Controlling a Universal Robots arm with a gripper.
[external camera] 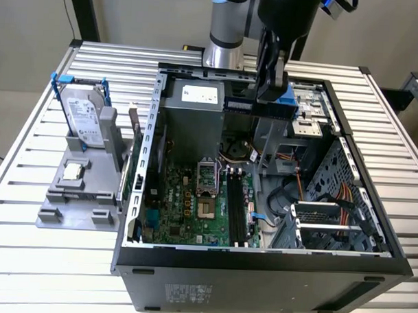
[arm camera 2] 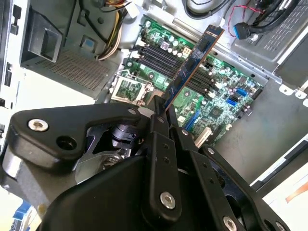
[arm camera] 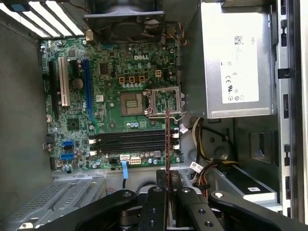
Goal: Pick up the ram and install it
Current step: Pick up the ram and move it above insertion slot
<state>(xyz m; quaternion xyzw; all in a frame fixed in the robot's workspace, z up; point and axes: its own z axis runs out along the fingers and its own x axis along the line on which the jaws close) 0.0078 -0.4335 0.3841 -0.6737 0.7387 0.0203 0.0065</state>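
Slatted table (external camera: 54, 261), 1 computer case (external camera: 260, 271); 1 end effector (arm camera 2: 162, 109) clamped on 1 ram (arm camera 2: 191, 65).

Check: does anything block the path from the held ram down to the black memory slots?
Nothing visible does. The claw grips the ram above the open case, and the black slots lie bare on the board.

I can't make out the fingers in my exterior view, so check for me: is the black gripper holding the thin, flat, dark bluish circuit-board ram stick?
Observer: Yes. In the second wrist view the gripper is shut on one end of the ram; the rest sticks out beyond it.
Operator: Is it in a slot?
Observer: No. In the first wrist view it hangs over the green motherboard, apart from the long black slots.
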